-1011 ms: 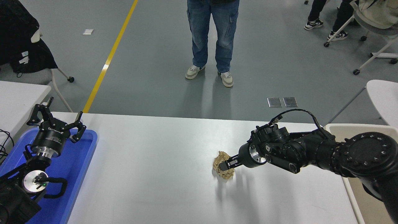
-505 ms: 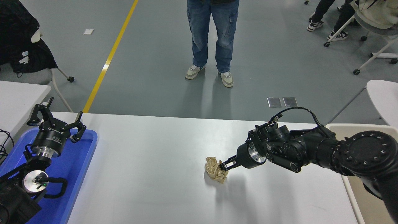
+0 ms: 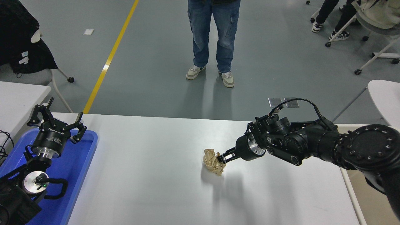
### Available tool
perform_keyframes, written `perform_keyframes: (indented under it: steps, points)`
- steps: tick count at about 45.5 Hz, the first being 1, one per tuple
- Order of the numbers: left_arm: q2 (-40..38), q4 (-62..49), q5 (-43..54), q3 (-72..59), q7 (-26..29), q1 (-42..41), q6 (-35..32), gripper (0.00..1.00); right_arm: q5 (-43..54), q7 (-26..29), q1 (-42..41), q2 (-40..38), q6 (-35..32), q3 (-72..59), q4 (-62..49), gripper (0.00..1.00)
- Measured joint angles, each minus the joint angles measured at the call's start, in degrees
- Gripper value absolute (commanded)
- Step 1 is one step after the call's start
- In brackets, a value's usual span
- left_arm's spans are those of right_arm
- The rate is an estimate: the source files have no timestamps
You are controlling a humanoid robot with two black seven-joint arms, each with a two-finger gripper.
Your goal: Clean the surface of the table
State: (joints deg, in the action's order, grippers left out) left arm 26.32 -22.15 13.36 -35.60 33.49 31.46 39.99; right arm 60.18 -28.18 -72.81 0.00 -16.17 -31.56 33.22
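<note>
A: Item one, right gripper [image 3: 221, 157]: state and holding?

B: Pinching one crumpled ball of brown paper [image 3: 213, 161], fingers closed on its right edge. The arm reaches in low from the right, gripper pointing steeply down at the worktop [image 3: 150, 175]. The ball sits at or just above the surface with a shadow under it; whether it touches, I cannot tell. Judged reason for the hold: the ball is the only litter, and a side pinch lets it be carried clear of the worktop.

A: Location of the worktop?

B: One large white worktop, filling the lower middle of the view from the blue tray to the cream bin at the right. The paper lies a little right of its centre.

A: Next item outward.

B: One blue tray [image 3: 82, 162], at the worktop's left end, well apart from the paper. Likely the drop place for litter, which would explain carrying the ball leftward; that is a judgement only.

A: Left gripper [image 3: 57, 120]?

B: One, parked over the blue tray's far end, fingers spread, holding nothing.

A: Surroundings, counted.

B: One person [image 3: 214, 37] in jeans standing beyond the far edge, seen from the waist down. A second white table [image 3: 18, 97] at the left. One yellow floor line [image 3: 109, 57]. Chairs on castors at both upper corners; further legs at upper right, number unclear.
</note>
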Motion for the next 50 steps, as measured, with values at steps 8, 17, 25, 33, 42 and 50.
perform_keyframes:
  steps: [8, 17, 25, 33, 42, 50]
  points:
    - [0.0, 0.0, 0.0, 0.0, 0.0, 0.0, 0.0, 1.00, -1.1, -0.4, -1.9, 0.0, -0.2, 3.7, 0.2, 0.00]
    - [0.0, 0.0, 0.0, 0.0, 0.0, 0.0, 0.0, 1.00, -3.1, -0.9, -2.9, -2.1, -0.4, 8.1, 0.4, 0.00]
    - [0.0, 0.0, 0.0, 0.0, 0.0, 0.0, 0.0, 1.00, -5.0, -1.2, -3.2, -7.0, -0.5, 12.2, 0.4, 0.00]
    - [0.0, 0.0, 0.0, 0.0, 0.0, 0.0, 0.0, 1.00, -7.6, -1.8, -3.1, -13.6, -0.6, 14.4, 0.2, 0.00]
    - [0.0, 0.0, 0.0, 0.0, 0.0, 0.0, 0.0, 1.00, -9.4, -3.1, -2.8, -21.9, -0.9, 15.4, 0.1, 0.00]
    - [0.0, 0.0, 0.0, 0.0, 0.0, 0.0, 0.0, 1.00, -11.5, -3.7, -2.5, -28.8, -1.0, 15.8, -0.4, 0.00]
